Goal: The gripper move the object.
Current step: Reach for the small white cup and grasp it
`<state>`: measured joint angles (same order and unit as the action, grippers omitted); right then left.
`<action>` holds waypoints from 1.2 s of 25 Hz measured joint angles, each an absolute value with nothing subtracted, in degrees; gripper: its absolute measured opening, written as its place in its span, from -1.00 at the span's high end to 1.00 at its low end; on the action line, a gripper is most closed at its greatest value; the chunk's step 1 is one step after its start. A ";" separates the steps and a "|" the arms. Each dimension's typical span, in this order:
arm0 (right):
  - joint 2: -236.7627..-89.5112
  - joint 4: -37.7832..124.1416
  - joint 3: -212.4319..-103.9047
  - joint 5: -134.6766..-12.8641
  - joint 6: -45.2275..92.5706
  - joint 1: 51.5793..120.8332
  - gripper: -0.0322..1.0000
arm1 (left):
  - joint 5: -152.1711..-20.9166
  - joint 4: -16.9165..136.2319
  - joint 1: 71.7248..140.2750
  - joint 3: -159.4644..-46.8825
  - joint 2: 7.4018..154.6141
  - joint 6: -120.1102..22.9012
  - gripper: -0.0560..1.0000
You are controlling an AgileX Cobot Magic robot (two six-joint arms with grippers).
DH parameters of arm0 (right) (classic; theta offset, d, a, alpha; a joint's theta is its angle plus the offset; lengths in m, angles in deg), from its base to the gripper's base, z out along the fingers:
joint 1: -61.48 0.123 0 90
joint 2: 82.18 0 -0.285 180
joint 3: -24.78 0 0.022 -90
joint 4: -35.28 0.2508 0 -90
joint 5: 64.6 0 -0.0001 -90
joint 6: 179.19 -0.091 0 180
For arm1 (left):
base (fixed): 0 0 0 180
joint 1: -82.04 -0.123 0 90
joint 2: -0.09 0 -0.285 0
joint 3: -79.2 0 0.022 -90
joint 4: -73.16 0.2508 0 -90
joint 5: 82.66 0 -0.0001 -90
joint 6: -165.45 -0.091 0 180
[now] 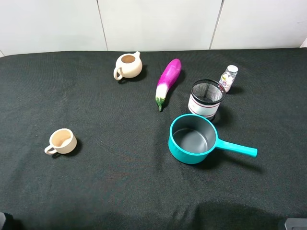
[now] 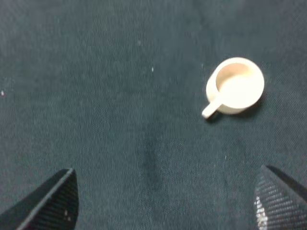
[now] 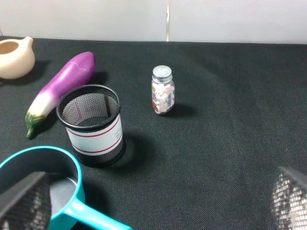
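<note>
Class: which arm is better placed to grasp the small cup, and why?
Left. The small cup lies left in the high view, ahead of the open left gripper; the right wrist view misses it.

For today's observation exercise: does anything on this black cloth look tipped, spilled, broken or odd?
Nothing stands out. The small cream ceramic cup, beige spouted pitcher, black mesh holder, clear pill bottle and teal saucepan all stand upright; the purple eggplant lies flat. No spills.
</note>
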<state>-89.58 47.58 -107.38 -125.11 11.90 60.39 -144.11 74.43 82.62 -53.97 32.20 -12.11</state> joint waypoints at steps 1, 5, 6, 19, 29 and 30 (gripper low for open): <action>-89.58 47.58 -107.38 -125.11 11.90 60.39 -0.41 | -144.06 74.43 82.62 -53.97 33.63 -12.13 -0.49; -89.58 47.58 -107.38 -125.11 11.90 60.39 -0.41 | -143.92 74.43 82.62 -53.97 39.88 -12.13 -0.49; -89.58 47.58 -107.38 -125.11 11.90 60.39 -0.41 | -143.81 74.43 82.62 -53.97 41.34 -12.13 -0.49; -89.58 47.58 -107.38 -125.11 11.90 60.39 -0.41 | -141.26 74.43 82.58 -53.97 55.91 -12.17 -0.49; -89.58 47.58 -107.38 -125.11 11.90 60.39 -0.41 | -133.83 74.43 82.58 -53.97 63.80 -12.17 -0.49; -89.58 47.58 -107.38 -125.11 11.90 60.39 -0.41 | -132.97 74.43 82.52 -53.97 63.85 -12.17 -0.49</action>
<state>-89.58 47.58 -107.38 -125.11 11.90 60.39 -132.97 74.43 82.52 -53.97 63.85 -12.17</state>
